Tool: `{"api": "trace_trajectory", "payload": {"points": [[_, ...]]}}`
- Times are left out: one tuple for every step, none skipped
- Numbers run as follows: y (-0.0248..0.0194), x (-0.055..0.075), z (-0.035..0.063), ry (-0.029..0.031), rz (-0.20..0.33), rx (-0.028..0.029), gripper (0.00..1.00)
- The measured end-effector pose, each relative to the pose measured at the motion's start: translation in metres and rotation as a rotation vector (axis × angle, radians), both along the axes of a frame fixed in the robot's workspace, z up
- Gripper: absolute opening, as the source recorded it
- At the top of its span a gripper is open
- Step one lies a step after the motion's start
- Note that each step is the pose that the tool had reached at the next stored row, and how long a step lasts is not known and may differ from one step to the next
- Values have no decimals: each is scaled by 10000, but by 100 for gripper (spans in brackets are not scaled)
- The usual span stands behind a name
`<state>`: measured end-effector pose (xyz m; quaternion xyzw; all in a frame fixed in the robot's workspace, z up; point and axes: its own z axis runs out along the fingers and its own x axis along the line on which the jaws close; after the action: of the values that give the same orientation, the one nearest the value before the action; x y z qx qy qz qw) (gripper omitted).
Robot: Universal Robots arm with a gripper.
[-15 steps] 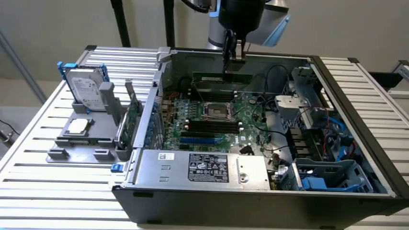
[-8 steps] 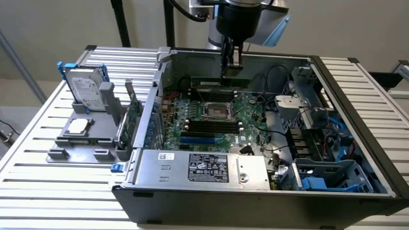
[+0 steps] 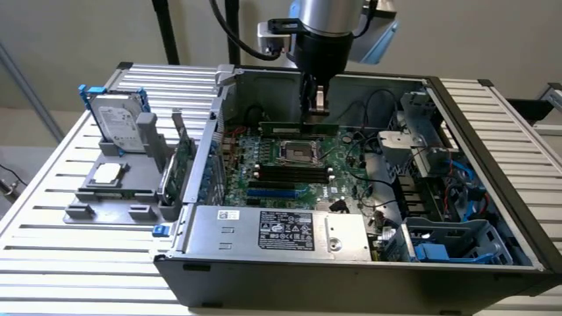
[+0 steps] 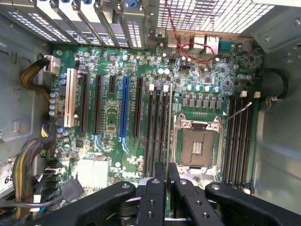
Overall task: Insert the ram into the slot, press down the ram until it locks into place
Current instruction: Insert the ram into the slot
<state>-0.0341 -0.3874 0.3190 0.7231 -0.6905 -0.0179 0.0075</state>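
Obs.: the black two-fingered gripper [image 3: 314, 113] on the arm is hanging inside the open dark-grey metal computer case [image 3: 491, 131], jaws drawn narrow and clamping the ram [image 3: 295, 128], a long thin green circuit-board stick, at the middle of its top edge. The stick is riding level and clear above the green motherboard [image 3: 347, 172]. In the exterior view it is showing over the far side of the square silver processor socket [image 3: 299, 153]. In the wrist view the ram [image 4: 170, 117] is appearing edge-on as a pale line running out from between the fingertips [image 4: 159, 181], just beside the bank of long narrow black plastic memory slots [image 4: 157, 117] and between them and the socket [image 4: 197, 141]. The long bright blue slot [image 4: 124, 108] is lying well apart. Step in hand, as I am judging it: carrying and lining up for insertion, since nothing is seated yet. I cannot tell whether the stick is sitting exactly over the slot nearest the socket. Insertion would call for squaring the stick's lower edge to that slot and keeping it upright.
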Motion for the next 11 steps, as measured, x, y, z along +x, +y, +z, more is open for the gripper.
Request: {"api": "trace_trajectory", "payload": {"points": [[-18,0,-18,-1,-3,1,14],[-37,0,-37,-1,-7,2,14],[-53,0,-55,-2,-11,2,14],[-65,0,-73,-1,-17,3,14],[-76,0,-92,-1,-24,3,14],[-82,0,-110,1,-33,2,14],[-85,0,-129,0,-42,3,14],[-87,-1,-146,1,-48,2,14],[-88,0,-164,2,-51,2,14],[-89,0,-189,2,-59,2,14],[-89,0,-208,1,-65,3,14]]}}
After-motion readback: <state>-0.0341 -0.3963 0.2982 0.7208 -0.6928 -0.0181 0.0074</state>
